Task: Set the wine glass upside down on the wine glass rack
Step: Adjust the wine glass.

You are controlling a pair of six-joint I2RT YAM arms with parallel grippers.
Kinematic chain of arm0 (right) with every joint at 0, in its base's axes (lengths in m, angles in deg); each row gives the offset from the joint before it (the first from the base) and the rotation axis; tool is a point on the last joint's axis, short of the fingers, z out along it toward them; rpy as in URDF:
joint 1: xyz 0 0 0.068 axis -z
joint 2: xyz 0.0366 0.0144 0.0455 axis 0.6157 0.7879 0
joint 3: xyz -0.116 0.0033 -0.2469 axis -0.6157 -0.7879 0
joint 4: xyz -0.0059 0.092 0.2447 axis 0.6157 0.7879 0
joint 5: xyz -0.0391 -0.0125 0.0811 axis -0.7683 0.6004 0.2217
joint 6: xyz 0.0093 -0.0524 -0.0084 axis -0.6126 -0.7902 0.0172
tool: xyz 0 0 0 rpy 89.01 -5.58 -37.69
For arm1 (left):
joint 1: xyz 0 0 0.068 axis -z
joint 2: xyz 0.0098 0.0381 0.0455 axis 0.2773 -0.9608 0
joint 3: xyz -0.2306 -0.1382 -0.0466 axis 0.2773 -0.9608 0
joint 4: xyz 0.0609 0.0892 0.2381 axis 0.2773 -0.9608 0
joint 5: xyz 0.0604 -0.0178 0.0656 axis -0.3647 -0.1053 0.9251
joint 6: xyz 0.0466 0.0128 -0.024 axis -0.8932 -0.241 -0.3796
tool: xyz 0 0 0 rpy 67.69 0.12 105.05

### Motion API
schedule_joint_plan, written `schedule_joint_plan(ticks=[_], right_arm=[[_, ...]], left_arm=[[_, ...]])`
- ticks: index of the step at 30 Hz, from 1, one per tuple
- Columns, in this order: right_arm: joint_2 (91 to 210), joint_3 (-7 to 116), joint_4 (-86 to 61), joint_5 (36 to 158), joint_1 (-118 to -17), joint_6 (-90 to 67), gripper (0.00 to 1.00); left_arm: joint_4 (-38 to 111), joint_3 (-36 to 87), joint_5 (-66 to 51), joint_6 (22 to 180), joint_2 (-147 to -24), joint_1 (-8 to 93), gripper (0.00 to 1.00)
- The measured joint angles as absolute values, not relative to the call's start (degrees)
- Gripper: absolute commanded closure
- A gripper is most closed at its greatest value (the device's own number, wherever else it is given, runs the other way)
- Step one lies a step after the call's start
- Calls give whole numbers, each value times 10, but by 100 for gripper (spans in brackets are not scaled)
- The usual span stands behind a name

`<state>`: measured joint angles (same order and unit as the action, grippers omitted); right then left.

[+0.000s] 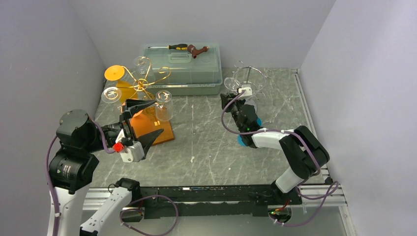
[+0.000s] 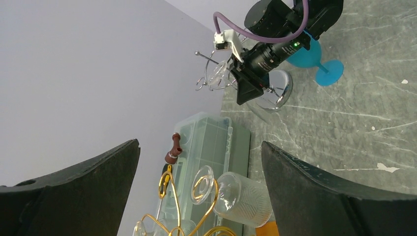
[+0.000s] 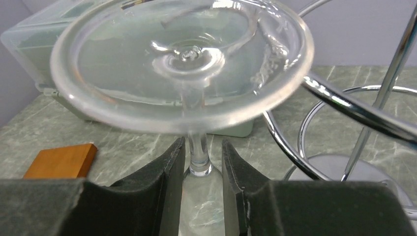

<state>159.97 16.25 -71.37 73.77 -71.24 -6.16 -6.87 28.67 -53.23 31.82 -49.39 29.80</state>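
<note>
Right jaws: the right gripper [image 3: 202, 153] is closed on the narrow end [image 3: 198, 146] of the wine glass's bowl, where it meets the stem, with one finger on each side, a little below the foot.
Wine glass: it is held in the air with the foot on top, so it is already upside down. Part of the bowl shows between the fingers in the wrist view.
Place: the glass is at the back right of the table, just beside the chrome wine glass rack [image 3: 355, 110].
Contact: a rack wire passes at the right edge of the foot. I cannot tell if they touch.
Step in hand: in my judgement, bringing the stem between the rack wires so that the foot can hang on them.
Good way: keep the stem upright and the foot above the wire, and slide in sideways and slowly. Lower until the foot rests, and only then release.
Risk: the smooth bowl can turn in the grip if the foot knocks the wire.
Left jaws: the left gripper [image 1: 156, 118] is wide open and holds nothing. It is well apart, near the gold rack [image 1: 142, 81].
</note>
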Motion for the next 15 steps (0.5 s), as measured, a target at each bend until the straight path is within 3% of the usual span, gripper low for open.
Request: schedule_joint_plan(ticks=[15], right_arm=[[1596, 163, -679, 808, -710, -55, 100]], left_arm=[[-79, 287, -534, 299, -494, 298, 0]])
